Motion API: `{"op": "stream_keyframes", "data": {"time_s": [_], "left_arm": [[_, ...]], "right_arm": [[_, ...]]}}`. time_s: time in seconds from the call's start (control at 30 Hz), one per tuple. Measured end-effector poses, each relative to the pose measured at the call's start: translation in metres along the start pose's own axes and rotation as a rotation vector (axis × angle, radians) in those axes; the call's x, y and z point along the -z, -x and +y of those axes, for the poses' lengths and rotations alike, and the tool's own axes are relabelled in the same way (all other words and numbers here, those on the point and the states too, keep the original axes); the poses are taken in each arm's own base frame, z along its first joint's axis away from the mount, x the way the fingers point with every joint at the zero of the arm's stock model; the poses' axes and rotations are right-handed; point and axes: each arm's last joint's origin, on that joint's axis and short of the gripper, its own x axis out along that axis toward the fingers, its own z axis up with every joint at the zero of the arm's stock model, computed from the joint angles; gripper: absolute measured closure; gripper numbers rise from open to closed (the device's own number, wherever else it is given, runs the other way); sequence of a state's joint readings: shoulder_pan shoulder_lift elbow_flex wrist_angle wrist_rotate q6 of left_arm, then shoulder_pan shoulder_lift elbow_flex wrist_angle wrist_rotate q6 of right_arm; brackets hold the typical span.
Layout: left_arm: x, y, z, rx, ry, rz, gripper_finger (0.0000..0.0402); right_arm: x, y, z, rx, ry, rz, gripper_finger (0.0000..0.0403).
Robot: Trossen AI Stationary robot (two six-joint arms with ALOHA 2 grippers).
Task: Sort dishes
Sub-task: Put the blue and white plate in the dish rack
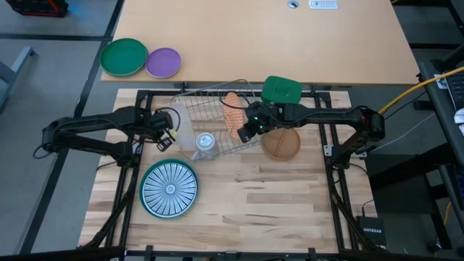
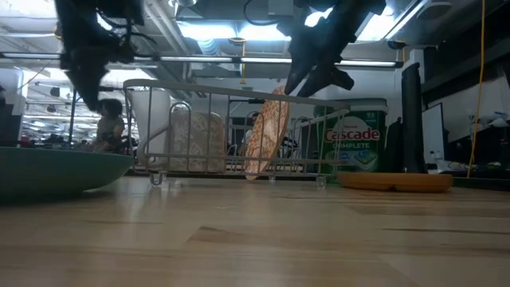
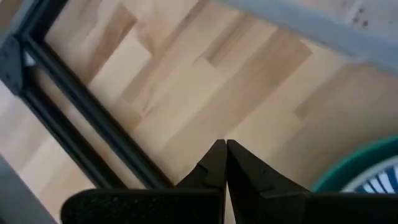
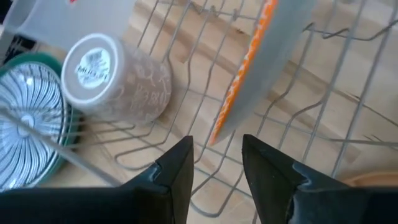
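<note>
An orange speckled plate [image 1: 232, 110] stands on its rim in the wire dish rack [image 1: 210, 109], leaning against the wires [image 2: 265, 135]. My right gripper [image 4: 216, 163] is open just above the plate's upper edge [image 4: 249, 68], with a finger on either side and no visible touch. It also shows in the high view [image 1: 245, 132]. My left gripper [image 3: 225, 149] [image 1: 168, 139] is shut and empty above the table, left of the rack. A teal-and-white striped plate [image 1: 170, 190] and a brown plate [image 1: 280, 144] lie flat on the table.
A patterned cup [image 4: 118, 74] lies in the rack. A green lidded canister [image 1: 281, 90] stands behind the brown plate. A green plate [image 1: 123, 56] and a purple plate [image 1: 163, 62] lie on the far table. Bare wood lies toward the near edge [image 1: 275, 210].
</note>
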State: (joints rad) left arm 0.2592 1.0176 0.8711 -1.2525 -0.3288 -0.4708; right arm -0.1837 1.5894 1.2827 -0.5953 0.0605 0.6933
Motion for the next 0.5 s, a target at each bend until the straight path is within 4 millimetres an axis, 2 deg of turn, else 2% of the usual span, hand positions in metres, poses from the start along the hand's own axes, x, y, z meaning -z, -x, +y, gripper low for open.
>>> {"op": "stream_keyframes", "data": {"time_s": [0.3, 0.5], "left_arm": [[0.028, 0.024, 0.006, 0.334, -0.035, 0.049, 0.04], [0.037, 0.032, 0.001, 0.438, -0.053, 0.061, 0.04]], "right_arm": [[0.001, 0.0, 0.001, -0.044, 0.1, 0.028, 0.0262], [0.002, 0.0, 0.004, -0.128, 0.116, 0.086, 0.0262]]}}
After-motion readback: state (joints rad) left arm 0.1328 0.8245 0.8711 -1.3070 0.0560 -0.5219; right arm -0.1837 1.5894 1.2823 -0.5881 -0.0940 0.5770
